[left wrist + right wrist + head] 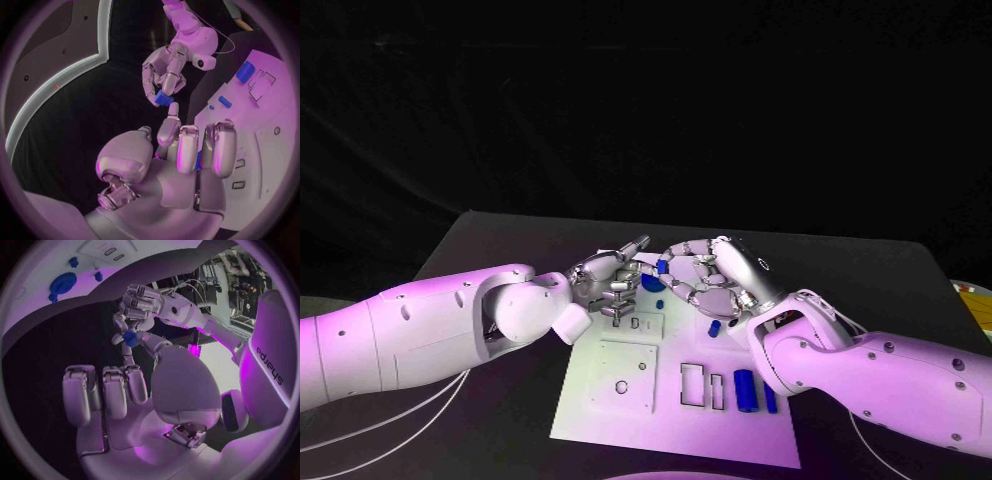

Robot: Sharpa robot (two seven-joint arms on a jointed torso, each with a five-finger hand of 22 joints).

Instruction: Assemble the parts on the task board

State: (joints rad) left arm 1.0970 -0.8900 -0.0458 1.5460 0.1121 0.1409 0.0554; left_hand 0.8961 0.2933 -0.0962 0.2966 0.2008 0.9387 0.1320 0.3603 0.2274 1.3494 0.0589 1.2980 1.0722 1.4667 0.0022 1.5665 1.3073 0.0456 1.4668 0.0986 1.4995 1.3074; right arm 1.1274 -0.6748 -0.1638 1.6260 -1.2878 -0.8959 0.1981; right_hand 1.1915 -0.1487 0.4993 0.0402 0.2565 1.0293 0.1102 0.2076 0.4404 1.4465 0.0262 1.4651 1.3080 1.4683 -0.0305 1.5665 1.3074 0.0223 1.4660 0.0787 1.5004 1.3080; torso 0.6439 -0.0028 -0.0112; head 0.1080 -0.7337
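Hands are raised together over the far edge of the task board point(625, 415), a small blue part point(163, 97) being pinched in the right hand point(711, 275) beside the empty, half-curled left hand point(606, 275), seemingly for a handover.

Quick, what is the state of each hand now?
Left hand: cannot be told; a fingertip reaches the blue piece.
Right hand: holding that blue piece in its fingertips.
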